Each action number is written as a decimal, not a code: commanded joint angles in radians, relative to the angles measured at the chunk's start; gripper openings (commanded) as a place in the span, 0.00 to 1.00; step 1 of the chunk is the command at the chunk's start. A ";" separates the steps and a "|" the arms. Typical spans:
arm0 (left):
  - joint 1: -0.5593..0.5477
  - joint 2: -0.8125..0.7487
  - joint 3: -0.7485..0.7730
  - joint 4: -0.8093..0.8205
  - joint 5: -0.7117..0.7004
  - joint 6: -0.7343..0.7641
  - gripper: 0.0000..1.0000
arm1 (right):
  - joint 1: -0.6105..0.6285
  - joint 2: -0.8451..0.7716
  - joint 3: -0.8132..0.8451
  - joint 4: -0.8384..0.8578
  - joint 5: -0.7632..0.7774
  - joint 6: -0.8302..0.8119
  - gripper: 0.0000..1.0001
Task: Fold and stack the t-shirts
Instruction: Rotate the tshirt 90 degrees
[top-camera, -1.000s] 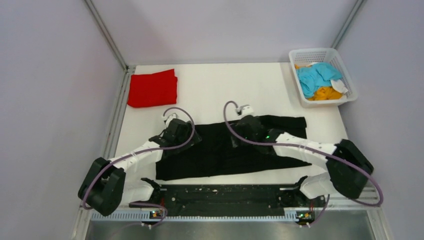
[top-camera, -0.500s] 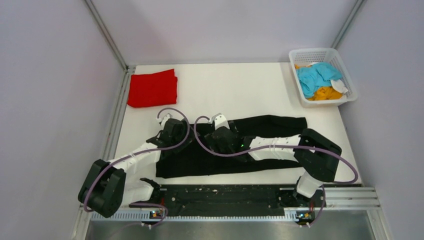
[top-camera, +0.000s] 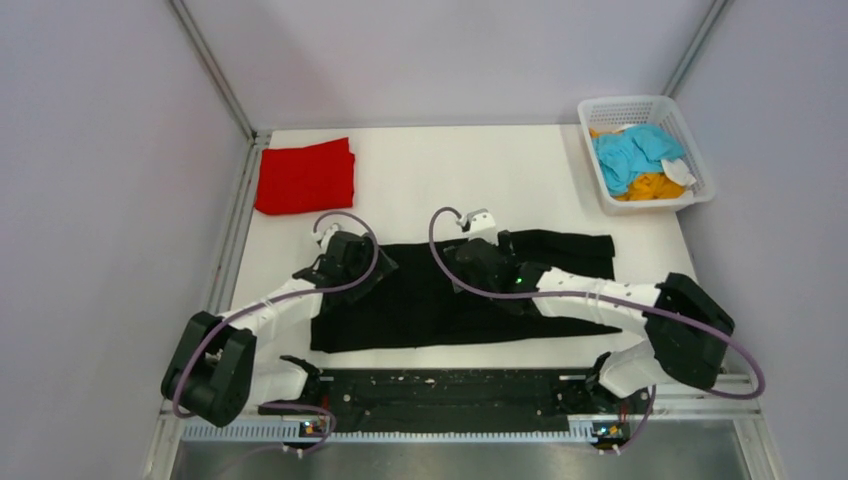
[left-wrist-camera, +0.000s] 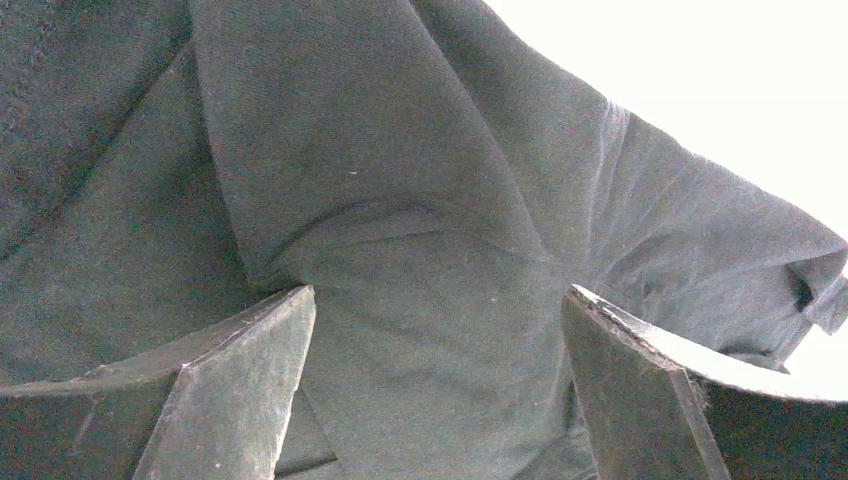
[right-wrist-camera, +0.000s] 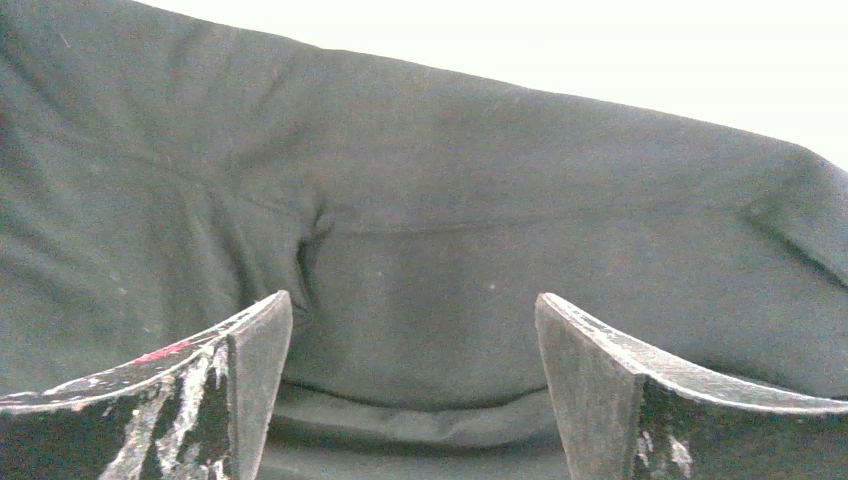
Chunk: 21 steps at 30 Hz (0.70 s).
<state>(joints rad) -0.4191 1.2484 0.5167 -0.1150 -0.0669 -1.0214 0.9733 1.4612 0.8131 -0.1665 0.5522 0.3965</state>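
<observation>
A large black t-shirt (top-camera: 430, 312) lies spread flat across the near half of the table. My left gripper (top-camera: 356, 262) hovers over its left part, jaws wide open, and the left wrist view shows only creased black cloth (left-wrist-camera: 420, 180) between the fingers (left-wrist-camera: 230, 390). My right gripper (top-camera: 474, 260) is over the shirt's upper middle, also open, with a folded edge of black cloth (right-wrist-camera: 450, 180) under it and nothing pinched. A folded bright red t-shirt (top-camera: 303, 177) rests at the far left. Light blue (top-camera: 630, 155) and orange (top-camera: 648, 187) t-shirts are bunched in the basket.
The white mesh basket (top-camera: 625, 101) stands at the far right corner of the table. Grey walls close in on the left, back and right. A black rail (top-camera: 440, 385) with the arm bases runs along the near edge.
My right gripper swept left across the black shirt, then came back right and farther away. My left gripper shifted slightly farther. Both stayed open.
</observation>
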 joint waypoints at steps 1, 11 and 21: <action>0.025 0.060 -0.006 -0.089 -0.069 0.054 0.99 | -0.017 -0.119 -0.025 0.007 0.122 0.082 0.95; 0.073 0.573 0.521 -0.048 -0.019 0.086 0.99 | -0.482 -0.051 -0.119 0.158 -0.212 0.170 0.96; 0.094 1.214 1.451 -0.040 0.335 0.016 0.99 | -0.470 0.032 -0.167 0.216 -0.665 0.140 0.86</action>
<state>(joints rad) -0.3214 2.2593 1.7149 -0.1764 0.1200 -0.9710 0.4610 1.5040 0.6930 -0.0257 0.1532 0.5323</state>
